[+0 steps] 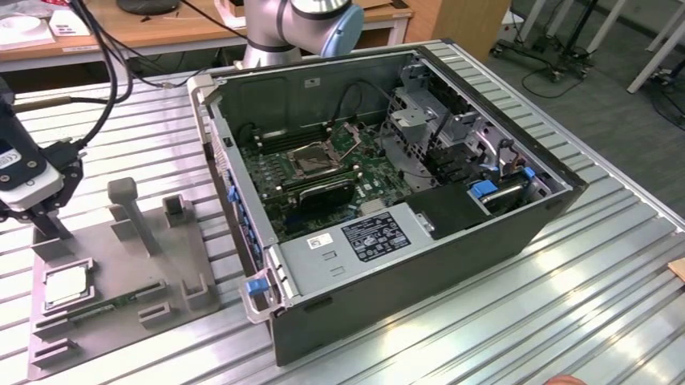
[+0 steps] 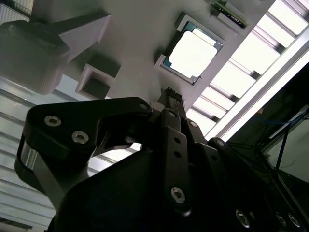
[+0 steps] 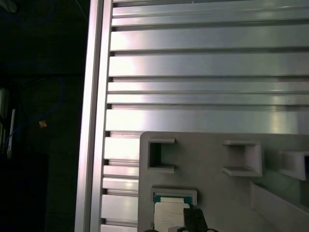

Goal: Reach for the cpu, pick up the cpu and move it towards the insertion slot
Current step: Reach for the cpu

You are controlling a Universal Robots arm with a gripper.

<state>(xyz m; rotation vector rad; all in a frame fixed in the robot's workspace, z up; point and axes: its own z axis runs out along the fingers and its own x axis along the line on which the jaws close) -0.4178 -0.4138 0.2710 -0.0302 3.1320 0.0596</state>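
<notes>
- Slatted aluminium tabletop (image 1: 482,337) carries a grey holder plate (image 1: 128,265), with an open computer case (image 1: 428,265) just beside the plate.
- My arm (image 1: 289,28) is cut off at the exterior view's left edge.
- My fingers (image 1: 51,228) hang over the holder plate, pressed together and carrying nothing.
- The cpu (image 1: 64,286) lies flat in a corner pocket of the plate, near my fingertips but apart from them.
- In the first wrist view, my fingers (image 3: 193,218) cover part of the cpu (image 3: 169,215), and the frame edge cuts it.
- In the second wrist view, glare whitens the cpu (image 2: 193,50), so no marking reads.
- The insertion slot (image 1: 316,158) sits well apart from the plate, inside the case.
- A sticker (image 1: 374,235) in the case bears print too small to read.
</notes>
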